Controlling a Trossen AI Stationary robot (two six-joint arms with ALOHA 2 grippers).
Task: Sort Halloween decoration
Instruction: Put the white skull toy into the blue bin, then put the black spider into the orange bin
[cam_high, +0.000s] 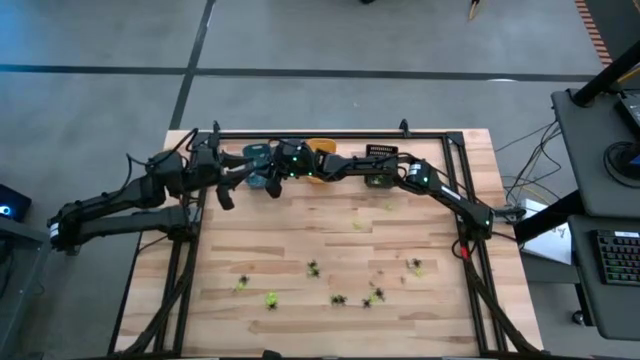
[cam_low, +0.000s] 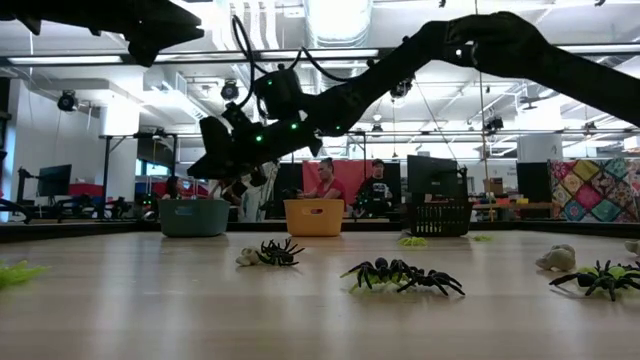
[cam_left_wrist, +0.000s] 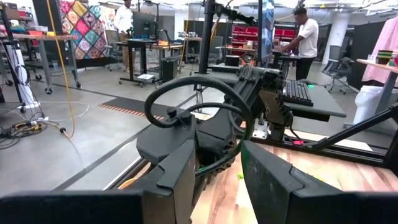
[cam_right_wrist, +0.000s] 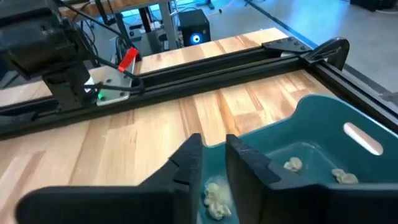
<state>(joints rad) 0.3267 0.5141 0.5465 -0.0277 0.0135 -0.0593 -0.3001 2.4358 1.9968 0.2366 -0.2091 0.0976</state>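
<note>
Hovering left of the middle, the left gripper waits part open and empty. Just right of it, the right gripper hangs over the blue tray, its jaws a narrow gap apart; a pale figure lies right beneath, seemingly just released, beside two others. This looks like the drop-off step. Next comes a reach to the spiders scattered along the near edge.
</note>
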